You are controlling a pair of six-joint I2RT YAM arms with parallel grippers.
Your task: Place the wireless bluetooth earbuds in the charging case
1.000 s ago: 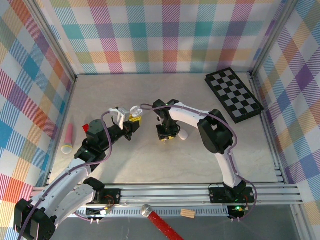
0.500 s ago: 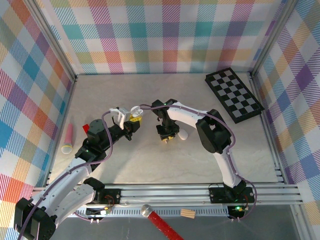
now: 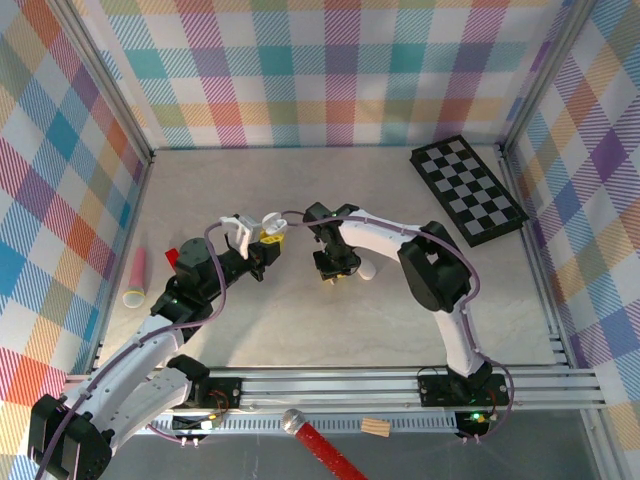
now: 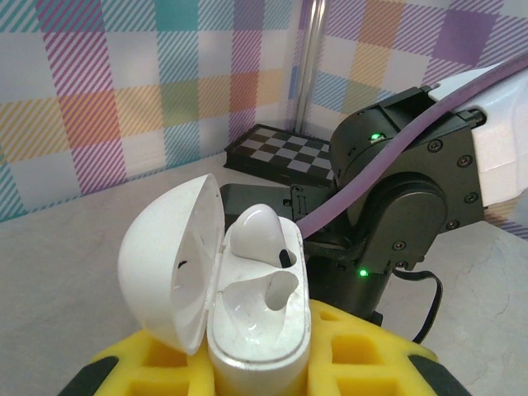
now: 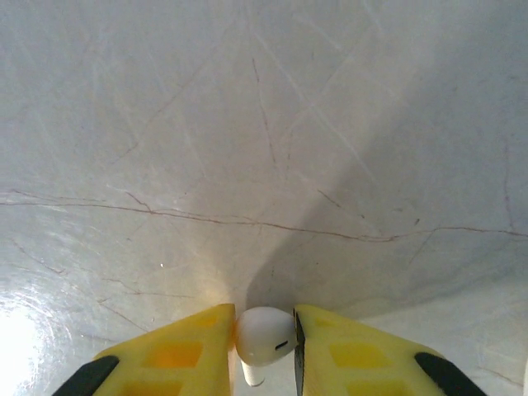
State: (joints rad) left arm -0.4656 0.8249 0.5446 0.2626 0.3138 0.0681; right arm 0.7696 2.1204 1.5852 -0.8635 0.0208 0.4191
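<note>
The charging case (image 4: 247, 326), lid open, is being clamped by the left gripper (image 3: 268, 232). A white earbud (image 5: 264, 332) is being pinched by the right gripper (image 3: 333, 270) over bare table (image 5: 247, 124).

The desk (image 3: 300, 340) is a pale, marbled slab with fine scratches. A black-and-white chequered board (image 3: 468, 189) lies flat at its far right corner, a pink tube (image 3: 135, 277) with a pale end near the left edge, and a small white rounded thing (image 3: 367, 270) around the middle.
</note>
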